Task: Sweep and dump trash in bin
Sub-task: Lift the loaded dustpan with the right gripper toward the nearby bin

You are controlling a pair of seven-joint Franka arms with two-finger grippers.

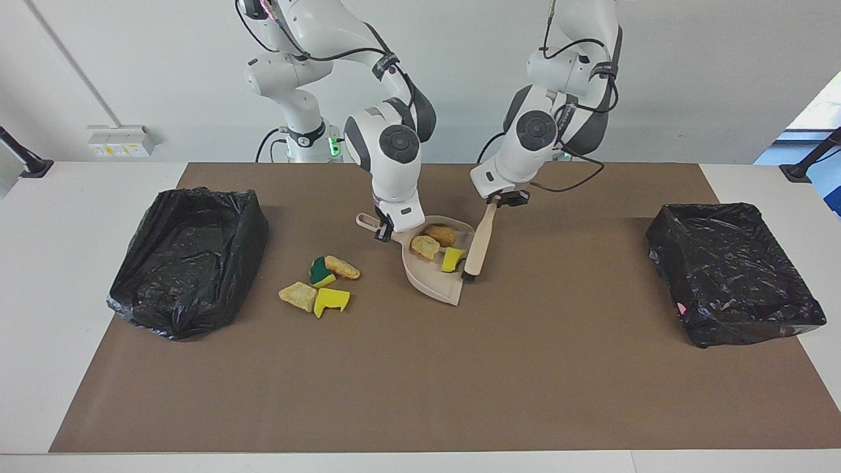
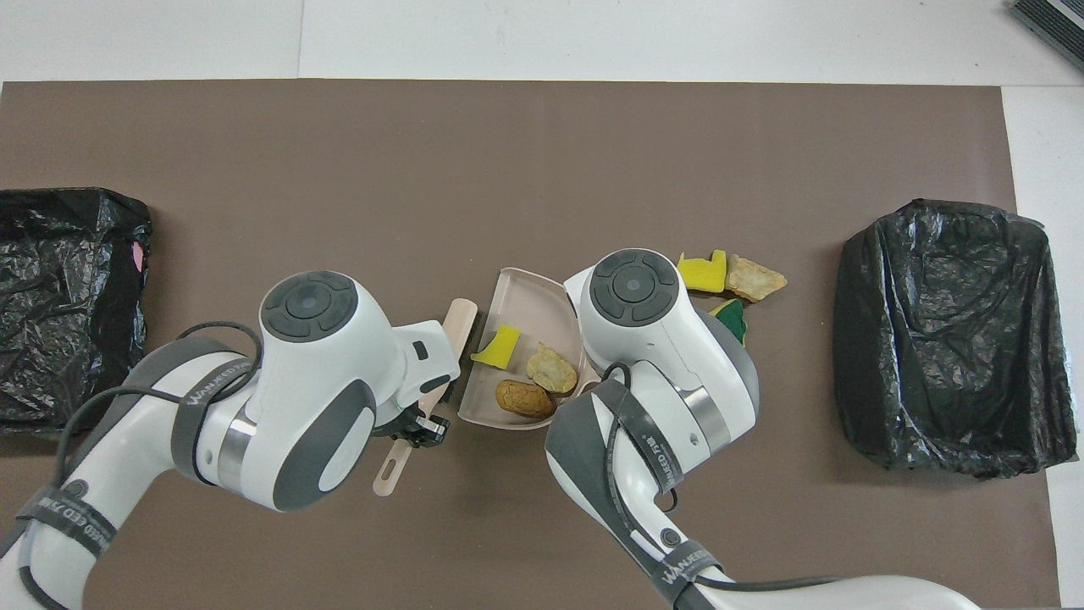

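Left hand (image 1: 504,199) clamped shut, right hand (image 1: 383,230) clamped shut, both lowered mid-table

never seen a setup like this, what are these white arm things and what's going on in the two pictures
They are two robot arms with two-finger grippers, at a table with a brown mat. One picture faces the robots from across the table; the other looks down from above their own end.

The left gripper holds a small brush beside a beige dustpan, whose handle the right gripper grips. Three scraps lie in the pan: a yellow sponge piece and two bread-like lumps. Four more scraps lie on the mat, toward the right arm's end. A black-lined bin sits at each end.
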